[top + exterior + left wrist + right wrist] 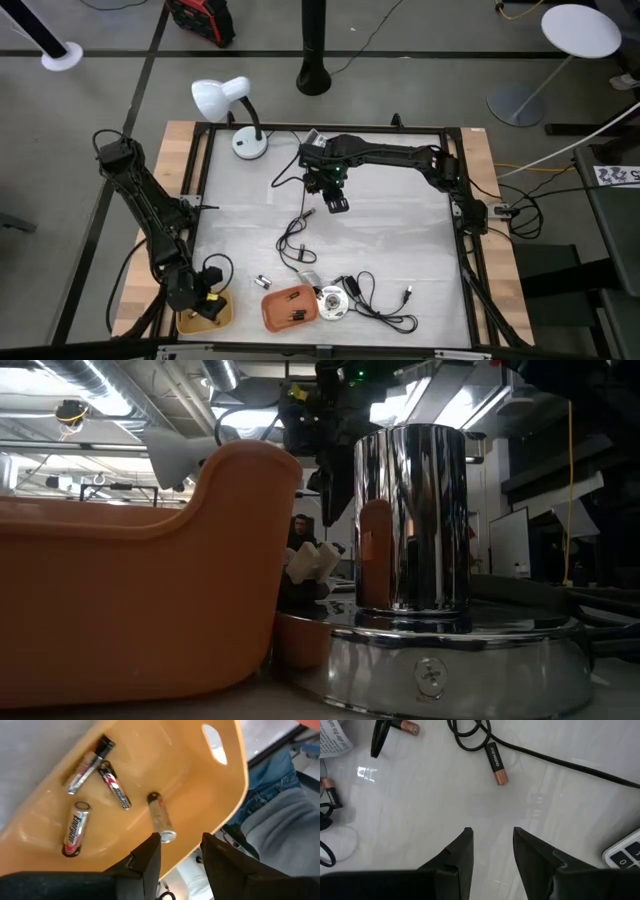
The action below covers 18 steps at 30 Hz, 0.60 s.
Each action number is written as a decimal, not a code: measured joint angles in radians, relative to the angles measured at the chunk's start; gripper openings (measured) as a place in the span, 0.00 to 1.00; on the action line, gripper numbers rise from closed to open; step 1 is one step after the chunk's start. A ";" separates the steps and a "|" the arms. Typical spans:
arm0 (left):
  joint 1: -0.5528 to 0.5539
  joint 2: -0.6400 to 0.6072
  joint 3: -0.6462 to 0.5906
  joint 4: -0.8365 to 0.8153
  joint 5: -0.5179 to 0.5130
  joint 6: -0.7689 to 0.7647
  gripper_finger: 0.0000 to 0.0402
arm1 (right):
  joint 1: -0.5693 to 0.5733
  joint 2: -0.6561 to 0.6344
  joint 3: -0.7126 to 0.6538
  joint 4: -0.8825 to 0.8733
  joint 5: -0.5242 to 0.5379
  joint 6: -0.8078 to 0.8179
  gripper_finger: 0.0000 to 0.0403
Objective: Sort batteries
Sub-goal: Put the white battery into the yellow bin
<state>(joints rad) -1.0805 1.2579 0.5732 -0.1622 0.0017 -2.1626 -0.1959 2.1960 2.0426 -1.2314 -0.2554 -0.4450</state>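
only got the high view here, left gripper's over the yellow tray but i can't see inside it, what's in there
Observer: In the left wrist view, four batteries lie in the yellow tray: three silvery Energizer ones and a paler battery just ahead of the fingertips.
Operator: is left holding anything
Observer: No. The left gripper is open, its jaws empty, the paler battery lying free on the tray floor.
Operator: and right, anything under it
Observer: The right gripper is open over bare table. A black-and-copper Duracell battery lies ahead of it, beside a black cable.
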 joint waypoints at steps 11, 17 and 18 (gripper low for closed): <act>0.001 -0.044 0.000 0.131 -0.082 0.242 0.27 | 0.000 0.000 0.000 0.005 0.000 -0.005 0.33; 0.015 -0.126 -0.001 0.119 -0.179 0.486 0.27 | 0.000 0.000 0.000 0.017 0.000 -0.005 0.33; 0.019 -0.143 -0.001 0.120 -0.186 0.521 0.27 | 0.000 0.000 0.000 0.022 0.000 -0.005 0.33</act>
<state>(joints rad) -1.0618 1.1152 0.5724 -0.0420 -0.1840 -1.6420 -0.1959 2.1960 2.0426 -1.2098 -0.2554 -0.4497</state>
